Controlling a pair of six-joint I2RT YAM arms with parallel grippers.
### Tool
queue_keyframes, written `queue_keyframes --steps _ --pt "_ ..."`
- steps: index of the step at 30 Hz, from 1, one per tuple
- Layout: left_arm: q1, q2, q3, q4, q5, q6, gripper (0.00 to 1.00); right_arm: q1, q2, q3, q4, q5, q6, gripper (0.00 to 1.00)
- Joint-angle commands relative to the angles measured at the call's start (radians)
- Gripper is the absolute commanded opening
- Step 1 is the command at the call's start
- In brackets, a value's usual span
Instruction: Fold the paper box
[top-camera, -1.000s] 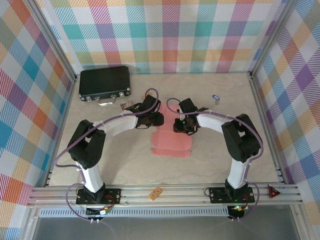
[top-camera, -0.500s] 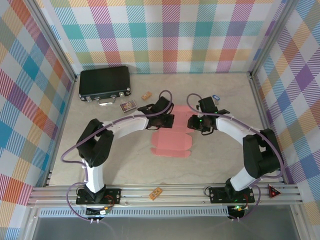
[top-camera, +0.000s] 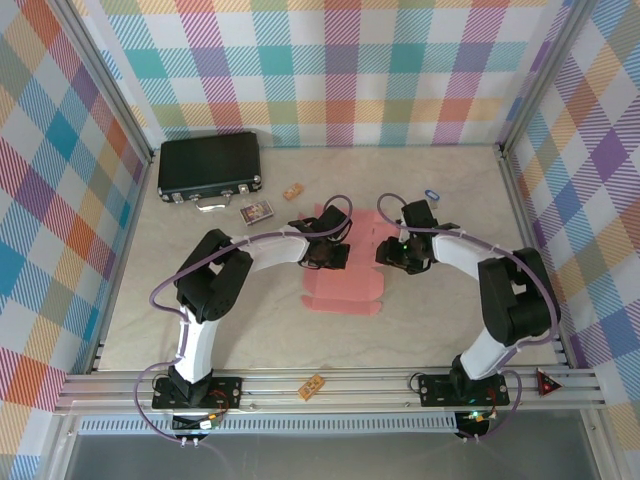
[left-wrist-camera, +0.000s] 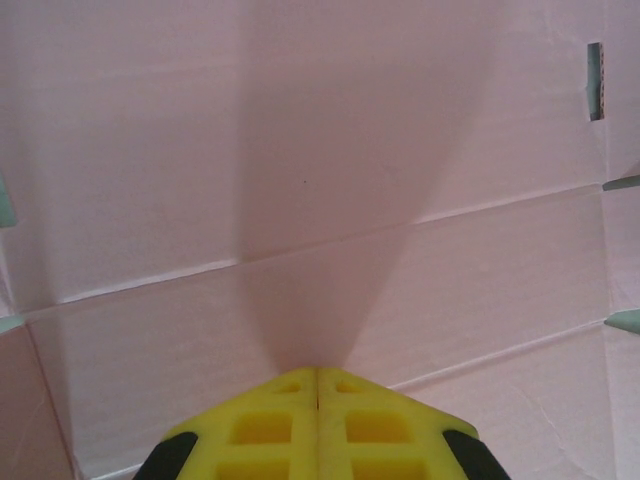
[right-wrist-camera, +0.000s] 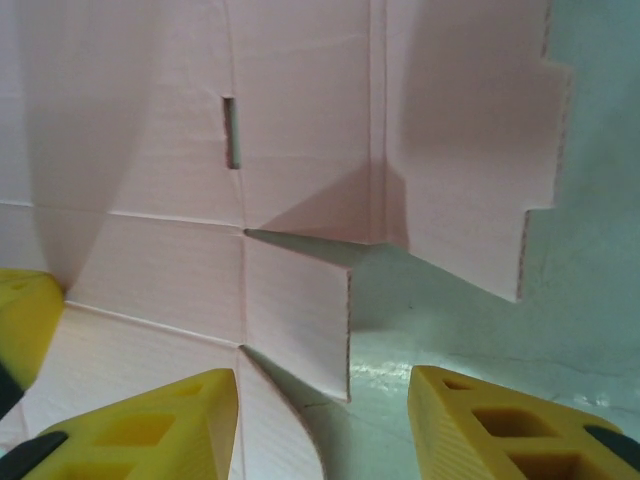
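The paper box (top-camera: 345, 290) is a salmon-pink die-cut sheet lying mostly flat in the middle of the table. My left gripper (top-camera: 333, 254) is over the sheet's far part. In the left wrist view its yellow fingers (left-wrist-camera: 317, 375) are shut together, tips down on the creased pink card (left-wrist-camera: 300, 150), with nothing between them. My right gripper (top-camera: 388, 252) is at the sheet's right edge. It stands open (right-wrist-camera: 325, 400), and a small side flap (right-wrist-camera: 300, 310) of the card (right-wrist-camera: 300, 130) reaches toward the gap between its fingers. A larger notched flap (right-wrist-camera: 470, 150) is raised off the table.
A black case (top-camera: 209, 165) with a metal handle sits at the back left. A small card packet (top-camera: 257, 212) and a wooden block (top-camera: 292, 191) lie near it. A small blue-white object (top-camera: 432, 194) lies at the back right. Another block (top-camera: 311, 386) rests on the front rail.
My left gripper has moved right onto the sheet and shut. My right gripper has swung right to the sheet's right edge and opened wider.
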Motion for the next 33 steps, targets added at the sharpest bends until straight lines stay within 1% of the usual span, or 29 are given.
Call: queue_keyframes --steps 1,6,12,19,24,29,33 --pt "-0.008 0.005 -0.03 -0.002 0.001 -0.019 0.0 -0.004 0.028 0.032 0.026 -0.043 0.006 0.47" --pt "-0.011 0.012 -0.034 -0.001 0.001 -0.018 0.0 -0.005 0.022 0.034 0.049 -0.108 -0.011 0.42" --pt "-0.013 0.023 -0.019 -0.008 -0.003 -0.016 0.0 -0.001 -0.008 0.022 0.07 -0.154 -0.042 0.37" --pt "-0.016 0.022 -0.025 -0.011 -0.001 -0.011 0.0 0.026 0.031 0.051 0.09 -0.223 -0.063 0.36" --pt "-0.016 0.019 -0.031 -0.008 0.002 -0.011 0.0 0.053 0.08 0.093 0.083 -0.23 -0.062 0.36" --pt "-0.016 0.017 -0.033 -0.001 0.01 -0.011 0.0 0.059 0.13 0.109 0.084 -0.225 -0.048 0.36" --pt "-0.015 0.006 -0.031 0.001 0.01 -0.011 0.0 0.059 0.132 0.105 0.08 -0.217 -0.046 0.36"
